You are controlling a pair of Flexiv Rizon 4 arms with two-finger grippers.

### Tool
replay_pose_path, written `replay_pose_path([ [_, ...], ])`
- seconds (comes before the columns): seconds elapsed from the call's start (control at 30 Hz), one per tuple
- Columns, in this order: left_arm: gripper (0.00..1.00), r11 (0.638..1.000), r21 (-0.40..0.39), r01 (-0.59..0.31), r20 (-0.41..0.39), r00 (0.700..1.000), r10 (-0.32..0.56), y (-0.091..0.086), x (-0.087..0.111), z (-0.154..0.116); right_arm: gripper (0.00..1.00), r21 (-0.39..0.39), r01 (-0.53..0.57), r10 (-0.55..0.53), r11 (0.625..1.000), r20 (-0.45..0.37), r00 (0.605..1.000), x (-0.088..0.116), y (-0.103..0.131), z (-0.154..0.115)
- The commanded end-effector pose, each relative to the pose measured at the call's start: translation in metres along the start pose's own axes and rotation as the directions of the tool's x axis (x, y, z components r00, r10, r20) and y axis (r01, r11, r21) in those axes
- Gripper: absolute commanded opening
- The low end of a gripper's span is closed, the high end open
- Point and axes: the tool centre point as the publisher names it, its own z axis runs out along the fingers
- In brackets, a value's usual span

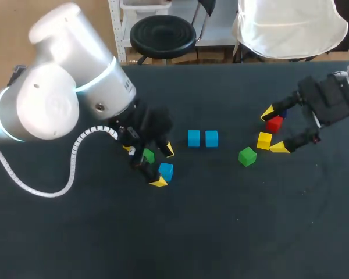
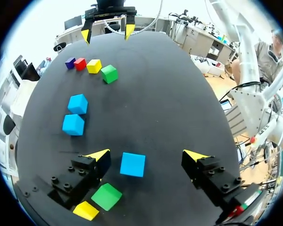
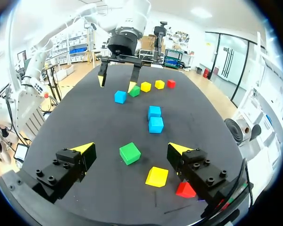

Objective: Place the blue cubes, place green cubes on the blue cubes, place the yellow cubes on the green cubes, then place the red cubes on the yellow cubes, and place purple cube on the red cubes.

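Note:
Two blue cubes (image 1: 193, 138) (image 1: 212, 138) sit side by side at mid-table. My left gripper (image 1: 164, 166) (image 2: 147, 155) is open around a third blue cube (image 1: 166, 171) (image 2: 132, 164), which neither finger touches. A green cube (image 1: 148, 155) (image 2: 106, 196) and a yellow cube (image 2: 86, 210) lie under its wrist. My right gripper (image 1: 273, 130) (image 3: 131, 148) is open over a red cube (image 1: 274, 123) (image 3: 186, 189) and a yellow cube (image 1: 264, 140) (image 3: 156, 176). Another green cube (image 1: 247, 156) (image 3: 130, 153) lies just ahead of it. A purple cube (image 2: 70, 62) rests beside the red one.
Behind my left gripper in the right wrist view lie a second yellow cube (image 3: 159, 84) and a red cube (image 3: 170, 83); my left arm hides them in the head view. The dark table (image 1: 221, 232) stretches toward the front edge.

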Motion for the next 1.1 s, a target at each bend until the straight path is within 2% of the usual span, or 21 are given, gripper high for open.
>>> replay_pose_path([
  [0.03, 1.0, 1.0, -0.028, 0.012, -0.002, 1.0, -0.012, -0.002, 0.002, 0.005, 1.0, 0.0, 0.001, -0.001, 1.0, 0.002, 1.0, 0.0, 0.0, 0.0],
  [0.33, 1.0, 0.995, -0.086, 0.044, 0.004, 0.999, -0.043, -0.002, 0.011, 0.004, 1.0, 0.0, 0.001, -0.001, 1.0, 0.002, 1.0, 0.0, 0.0, 0.0],
  [0.67, 1.0, 0.996, -0.059, 0.066, 0.029, 0.998, -0.064, 0.004, 0.016, 0.008, 1.0, 0.0, 0.001, -0.001, 1.0, 0.002, 1.0, 0.0, 0.0, 0.0],
  [1.1, 1.0, 0.996, -0.078, 0.051, 0.004, 0.999, -0.05, 0.013, 0.012, 0.011, 1.0, 0.0, 0.001, -0.001, 1.0, 0.002, 1.0, 0.0, 0.0, 0.0],
])
